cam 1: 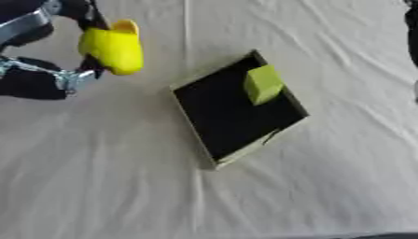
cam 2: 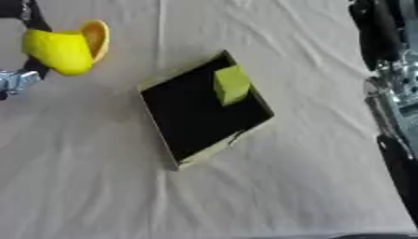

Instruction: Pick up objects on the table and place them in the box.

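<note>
Left eye view shows one box (cam 1: 233, 114), black inside, with one green block (cam 1: 263, 84) at its far side. Up and left of the box, my left hand (cam 1: 69, 77) comes in from the left edge, fingers curled around one yellow lemon-like object (cam 1: 113, 46) held off the cloth-covered table (cam 1: 98, 186). Both eye views show my right arm, right of the box; whether its fingers are curled, I cannot tell.

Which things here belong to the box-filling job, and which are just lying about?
Job:
- yellow lemon-like object, held in the left hand
- box, black inside
- green block, in the box

Not in use:
- white cloth over the table
- right arm at the right edge
</note>
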You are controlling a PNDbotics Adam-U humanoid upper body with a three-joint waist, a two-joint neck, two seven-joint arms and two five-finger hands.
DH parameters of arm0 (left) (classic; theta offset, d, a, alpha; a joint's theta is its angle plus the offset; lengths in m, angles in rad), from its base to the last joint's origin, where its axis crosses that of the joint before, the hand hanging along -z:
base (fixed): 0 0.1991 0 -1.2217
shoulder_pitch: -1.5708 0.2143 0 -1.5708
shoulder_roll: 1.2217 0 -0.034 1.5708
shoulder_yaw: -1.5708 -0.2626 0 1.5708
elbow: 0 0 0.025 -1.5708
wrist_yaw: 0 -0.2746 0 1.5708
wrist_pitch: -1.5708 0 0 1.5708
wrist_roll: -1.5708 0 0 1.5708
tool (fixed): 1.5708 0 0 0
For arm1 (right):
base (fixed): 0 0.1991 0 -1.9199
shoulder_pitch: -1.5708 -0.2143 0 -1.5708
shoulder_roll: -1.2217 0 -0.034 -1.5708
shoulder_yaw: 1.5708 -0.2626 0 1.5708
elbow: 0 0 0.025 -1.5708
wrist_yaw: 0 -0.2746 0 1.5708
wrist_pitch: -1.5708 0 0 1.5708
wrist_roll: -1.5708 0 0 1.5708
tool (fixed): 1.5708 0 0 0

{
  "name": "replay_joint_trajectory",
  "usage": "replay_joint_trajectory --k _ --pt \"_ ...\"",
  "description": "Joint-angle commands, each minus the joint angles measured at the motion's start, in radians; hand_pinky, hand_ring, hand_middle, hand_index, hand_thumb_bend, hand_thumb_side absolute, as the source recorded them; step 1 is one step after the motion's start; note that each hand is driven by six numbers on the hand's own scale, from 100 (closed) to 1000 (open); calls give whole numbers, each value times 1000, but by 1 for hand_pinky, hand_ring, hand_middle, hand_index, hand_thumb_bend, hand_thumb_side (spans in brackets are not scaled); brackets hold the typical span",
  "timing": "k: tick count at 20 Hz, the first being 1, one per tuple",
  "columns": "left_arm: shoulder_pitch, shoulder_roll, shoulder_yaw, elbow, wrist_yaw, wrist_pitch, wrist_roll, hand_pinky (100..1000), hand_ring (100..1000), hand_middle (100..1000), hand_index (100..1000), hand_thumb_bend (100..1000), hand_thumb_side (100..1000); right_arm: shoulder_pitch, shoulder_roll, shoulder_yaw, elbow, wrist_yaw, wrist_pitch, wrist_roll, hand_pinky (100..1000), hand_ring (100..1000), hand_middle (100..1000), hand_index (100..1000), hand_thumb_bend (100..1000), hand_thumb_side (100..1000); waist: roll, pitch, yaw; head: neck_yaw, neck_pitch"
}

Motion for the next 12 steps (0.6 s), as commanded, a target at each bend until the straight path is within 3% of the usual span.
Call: replay_joint_trajectory --k 1,7,12 --pt "-36 -55 -23 -19 3 -8 -35 675 607 515 588 100 100 -7 -28 -8 -20 -7 -7 2 884 887 724 845 100 690 4 -28 3 2 5" --pt "-57 -144 -68 -14 -24 34 -121 672 606 518 595 100 100 -4 -27 -8 -20 -7 -8 2 885 887 725 845 100 690 7 -32 6 5 6" --pt "-77 -256 -106 105 -86 45 -146 671 605 522 602 100 100 -5 -23 -7 -20 -8 -9 4 885 887 724 845 100 688 3 -32 5 7 7"
